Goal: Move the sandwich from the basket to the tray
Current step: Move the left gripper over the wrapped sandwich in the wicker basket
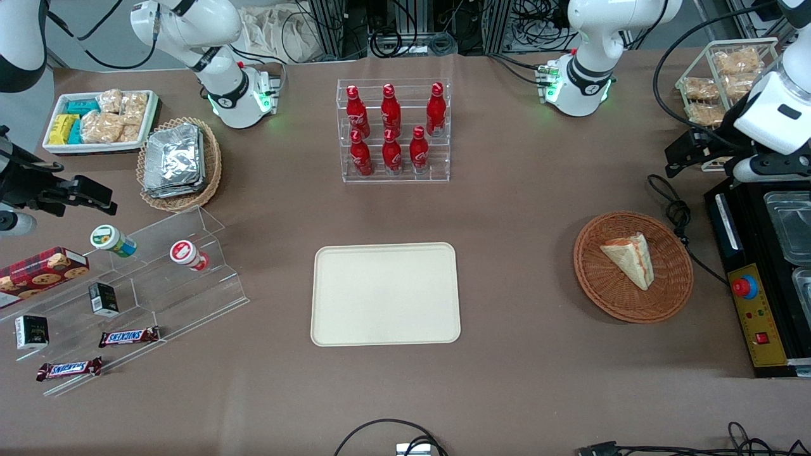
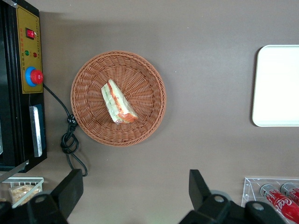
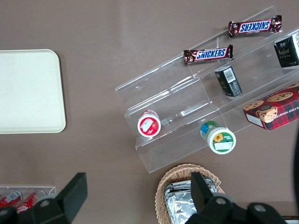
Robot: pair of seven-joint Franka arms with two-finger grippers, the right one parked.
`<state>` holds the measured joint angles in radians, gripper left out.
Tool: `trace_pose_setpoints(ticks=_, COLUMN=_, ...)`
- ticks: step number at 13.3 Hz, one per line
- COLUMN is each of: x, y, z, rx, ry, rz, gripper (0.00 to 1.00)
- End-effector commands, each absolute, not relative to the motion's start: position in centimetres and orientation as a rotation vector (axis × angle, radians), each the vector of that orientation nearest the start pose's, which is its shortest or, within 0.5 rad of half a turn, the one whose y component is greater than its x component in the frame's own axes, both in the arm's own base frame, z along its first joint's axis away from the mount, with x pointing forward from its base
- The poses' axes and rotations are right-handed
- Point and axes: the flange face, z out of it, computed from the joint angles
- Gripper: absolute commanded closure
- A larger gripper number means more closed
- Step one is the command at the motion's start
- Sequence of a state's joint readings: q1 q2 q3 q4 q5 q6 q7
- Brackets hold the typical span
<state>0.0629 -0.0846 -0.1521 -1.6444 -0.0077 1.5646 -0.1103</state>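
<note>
The sandwich (image 1: 629,258), a pale wedge with red and green filling in clear wrap, lies in the reddish-brown wicker basket (image 1: 595,291) toward the working arm's end of the table. The left wrist view shows both from above, the sandwich (image 2: 118,102) near the middle of the basket (image 2: 149,79). The cream tray (image 1: 385,294) lies bare at the table's middle; part of it shows in the wrist view (image 2: 278,86). My left gripper (image 1: 673,159) hangs high above the table, farther from the front camera than the basket. It (image 2: 135,184) is open and holds nothing.
A black machine with a red button (image 1: 754,285) and a coiled cable (image 1: 675,209) sit beside the basket. A rack of red bottles (image 1: 393,130) stands farther back than the tray. A wire rack of snack packets (image 1: 728,76) is near the working arm. Acrylic snack shelves (image 1: 127,285) lie toward the parked arm's end.
</note>
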Motion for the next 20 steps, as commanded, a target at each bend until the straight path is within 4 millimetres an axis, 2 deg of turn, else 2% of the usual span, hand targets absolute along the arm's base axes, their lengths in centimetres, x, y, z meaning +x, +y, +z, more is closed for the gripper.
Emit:
trace_pose_setpoints(ticks=1, x=52.8, y=-5.3, z=63.9, rx=-3.136, ry=-0.051, rz=0.010, gripper=0.00)
trace_pose_setpoints(ticks=4, x=53.4, y=-4.6, z=63.0, rx=-3.130, ry=-0.060, rz=0.035, gripper=0.00)
trace_pose_setpoints(ticks=7, x=54.1, y=-2.7, z=59.6, rx=-3.114, ry=-0.222, rz=0.142, gripper=0.00)
trace_pose_setpoints(ticks=11, x=54.0, y=0.5, z=55.1, rx=-3.091, ry=-0.429, rz=0.146, gripper=0.00)
trace_pose_setpoints(ticks=15, x=53.4, y=0.6, z=50.4, rx=-3.055, ry=-0.640, rz=0.090, gripper=0.00)
trace_pose_setpoints(ticks=18, x=53.1, y=0.7, z=46.9, rx=-3.039, ry=-0.718, rz=0.065, gripper=0.00)
trace_pose_setpoints(ticks=20, x=52.6, y=0.9, z=43.6, rx=-3.003, ry=-0.747, rz=0.021, gripper=0.00)
